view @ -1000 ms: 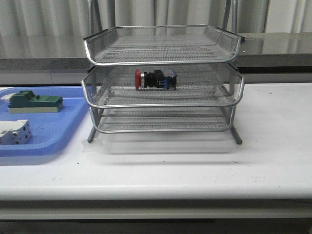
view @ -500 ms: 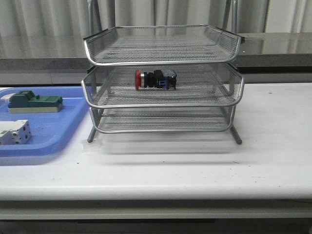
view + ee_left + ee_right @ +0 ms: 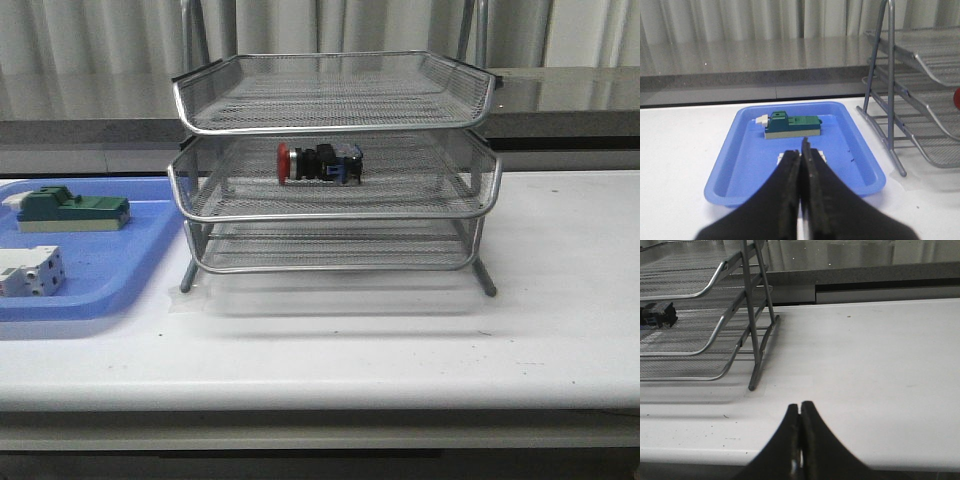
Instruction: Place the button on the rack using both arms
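Observation:
The button (image 3: 318,163), red head to the left, lies on its side on the middle tier of the silver wire rack (image 3: 335,215) at the table's centre. A sliver of its red head (image 3: 957,98) shows in the left wrist view, and its dark body (image 3: 658,314) in the right wrist view. My left gripper (image 3: 801,150) is shut on nothing, hovering near the blue tray to the rack's left. Over bare table to the right of the rack (image 3: 735,350), my right gripper (image 3: 800,406) is shut and empty. Neither arm shows in the front view.
A flat blue tray (image 3: 110,290) sits left of the rack, holding a green block component (image 3: 72,211) and a white-grey terminal block (image 3: 30,271). The tray (image 3: 870,170) and green block (image 3: 791,126) also show from the left wrist. A grey ledge and curtain stand behind.

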You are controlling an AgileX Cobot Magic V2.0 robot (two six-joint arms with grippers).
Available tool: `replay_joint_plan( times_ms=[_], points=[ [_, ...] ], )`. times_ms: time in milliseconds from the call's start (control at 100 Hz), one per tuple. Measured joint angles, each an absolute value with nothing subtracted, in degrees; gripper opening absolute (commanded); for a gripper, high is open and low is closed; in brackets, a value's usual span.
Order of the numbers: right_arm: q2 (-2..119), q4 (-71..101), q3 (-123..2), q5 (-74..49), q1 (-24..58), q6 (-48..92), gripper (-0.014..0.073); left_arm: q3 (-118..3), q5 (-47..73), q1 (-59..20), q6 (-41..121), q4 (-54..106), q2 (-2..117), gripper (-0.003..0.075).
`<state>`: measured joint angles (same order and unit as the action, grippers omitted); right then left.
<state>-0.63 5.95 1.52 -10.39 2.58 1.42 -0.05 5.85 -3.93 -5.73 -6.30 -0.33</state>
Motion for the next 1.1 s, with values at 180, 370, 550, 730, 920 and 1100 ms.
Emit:
replay_joint_plan(
  times_ms=[180,370,550,730,920,1100],
  points=[
    [-0.63,5.95,1.52,-10.39,2.58,1.42,-0.0061,-0.05,2.05,-3.93,-6.59,-6.4,-0.33,-0.002],
    [-0.63,5.95,1.52,-10.39,2.58,1.33,-0.0061,-0.05,2.05,-3.93,-6.71,-6.4,-0.33,-0.002],
    [-0.63,5.95,1.52,-10.39,2.58,1.33,-0.0061,-0.05,2.05,-3.93,-6.8,-6.4,-0.33,-0.002],
    [-0.63,5.95,1.52,-10.39,2.58,1.33,-0.0061,-0.05,2.05,-3.93,-6.8,-6.4,-0.33,-0.002],
    [-0.63,5.95,1.52,-10.39,2.58,1.33,-0.0061,-0.05,2.05,-3.93,-6.8,-6.4,-0.33,-0.002],
    [-0.63,5.95,1.52,-10.39,2.58,1.33,-0.0061,-0.05,2.05,-3.93,-6.8,-6.4,-0.33,-0.002]
  ],
)
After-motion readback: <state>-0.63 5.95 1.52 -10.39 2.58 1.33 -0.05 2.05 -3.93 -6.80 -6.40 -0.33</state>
